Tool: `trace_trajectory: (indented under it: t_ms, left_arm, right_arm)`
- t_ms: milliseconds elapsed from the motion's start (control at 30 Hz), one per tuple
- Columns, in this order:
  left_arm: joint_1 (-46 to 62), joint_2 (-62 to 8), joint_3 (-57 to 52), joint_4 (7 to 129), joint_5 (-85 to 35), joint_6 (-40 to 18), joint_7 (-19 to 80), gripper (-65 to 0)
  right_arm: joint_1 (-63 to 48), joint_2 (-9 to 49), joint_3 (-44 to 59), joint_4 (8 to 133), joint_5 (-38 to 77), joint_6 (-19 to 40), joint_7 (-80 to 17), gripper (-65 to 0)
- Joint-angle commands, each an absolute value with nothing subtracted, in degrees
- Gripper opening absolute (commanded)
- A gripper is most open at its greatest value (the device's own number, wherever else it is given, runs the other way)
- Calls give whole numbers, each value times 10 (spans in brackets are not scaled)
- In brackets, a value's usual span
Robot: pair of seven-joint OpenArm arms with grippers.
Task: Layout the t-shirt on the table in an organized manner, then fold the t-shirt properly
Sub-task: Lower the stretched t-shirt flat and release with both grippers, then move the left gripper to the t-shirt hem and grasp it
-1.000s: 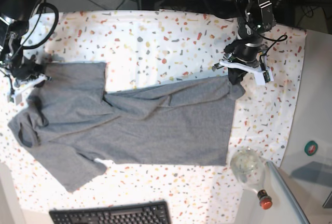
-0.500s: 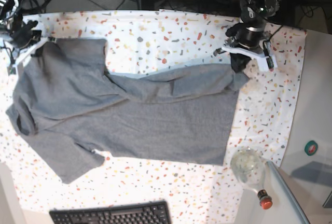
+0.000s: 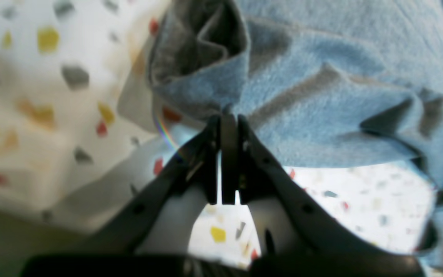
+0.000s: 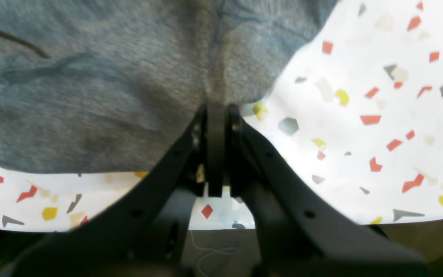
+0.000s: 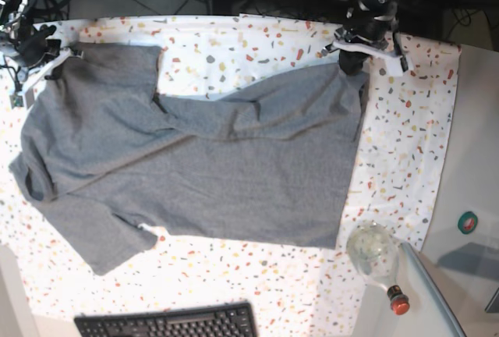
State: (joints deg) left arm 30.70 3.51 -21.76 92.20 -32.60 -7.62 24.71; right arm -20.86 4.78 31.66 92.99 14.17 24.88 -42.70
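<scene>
Across the flecked white surface [image 5: 257, 40] the grey t-shirt [image 5: 195, 173] lay spread, mostly flat, with a fold ridge running from about 9 o'clock toward 2 o'clock. Left hand [image 5: 352, 54], at 1 o'clock in the base view, was clenched on the shirt's far hem corner; wrist view showed fabric bunched at the tips [image 3: 227, 119]. Right hand [image 5: 48, 58], at 10 o'clock, was pinched on the far sleeve edge [image 4: 215, 105]. A glass bottle [image 5: 374, 255] stood at 4 o'clock, a keyboard [image 5: 168, 321] at 6.
</scene>
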Motion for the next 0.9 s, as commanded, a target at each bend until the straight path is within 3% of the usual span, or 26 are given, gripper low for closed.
trace_trajectory:
  t_ms: [0,300,767,800,867]
  left_arm:
    - [315,32,-231,920,-340,-76,245,-650]
    - [315,34,-285,902,-353,-76,305,-650]
    - [315,31,-288,911,-354,-76,307,-650]
    - [315,30,-288,911,-354,-76,307,-596]
    - [316,20,-288,911,-354,-76,307,-428]
  right_arm:
    - [-211,56,320,939,145,247,-419,-650]
    - [-219,57,320,943,145,247,-418,-650]
    - [-219,57,320,939,145,247,-419,-650]
    - [-219,57,320,939,145,247,-419,-650]
    - [-219,57,320,939,145,247,-419,-650]
